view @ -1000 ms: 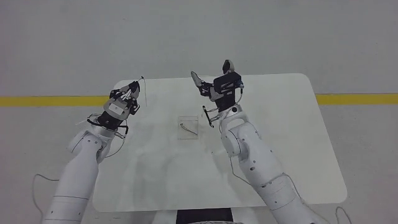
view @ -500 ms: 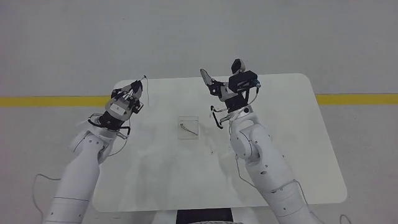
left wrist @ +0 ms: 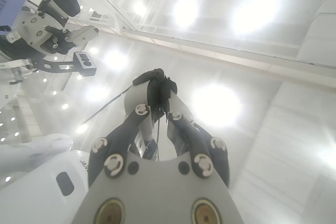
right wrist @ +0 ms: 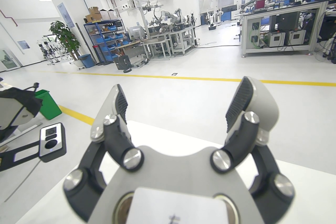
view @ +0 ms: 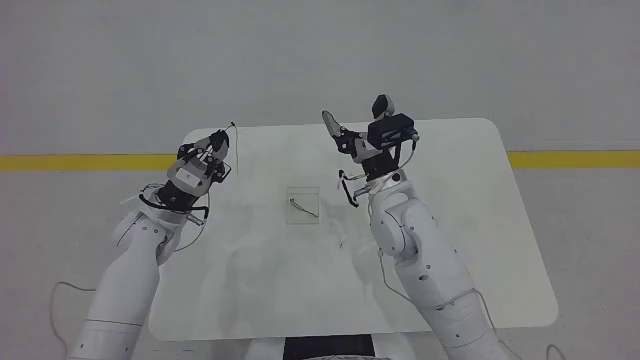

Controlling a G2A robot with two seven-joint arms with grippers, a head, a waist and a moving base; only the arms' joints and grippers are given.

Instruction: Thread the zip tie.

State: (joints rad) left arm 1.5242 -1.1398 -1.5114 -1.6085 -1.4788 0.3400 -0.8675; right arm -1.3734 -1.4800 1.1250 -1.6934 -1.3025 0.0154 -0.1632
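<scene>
The zip tie [view: 235,146] is a thin black strip standing up from my left gripper [view: 208,150], which is shut on it above the table's far left corner. In the left wrist view the black pads [left wrist: 160,93] pinch the tie [left wrist: 158,126], and its strand runs down between the fingers. My right gripper [view: 354,116] is open and holds nothing, raised over the far middle of the table, well to the right of the tie. The right wrist view has its ribbed fingers [right wrist: 121,102] wide apart, with the left gripper [right wrist: 18,107] and the tie's tip [right wrist: 35,84] off to the side.
The white table [view: 450,260] has rounded corners. A small clear square packet [view: 302,204] with a dark curved strip in it lies at the table's middle. Yellow floor lines run behind and beside the table.
My right gripper has shifted to the right over the far edge of the table and stayed open. The left gripper has kept the zip tie almost still.
</scene>
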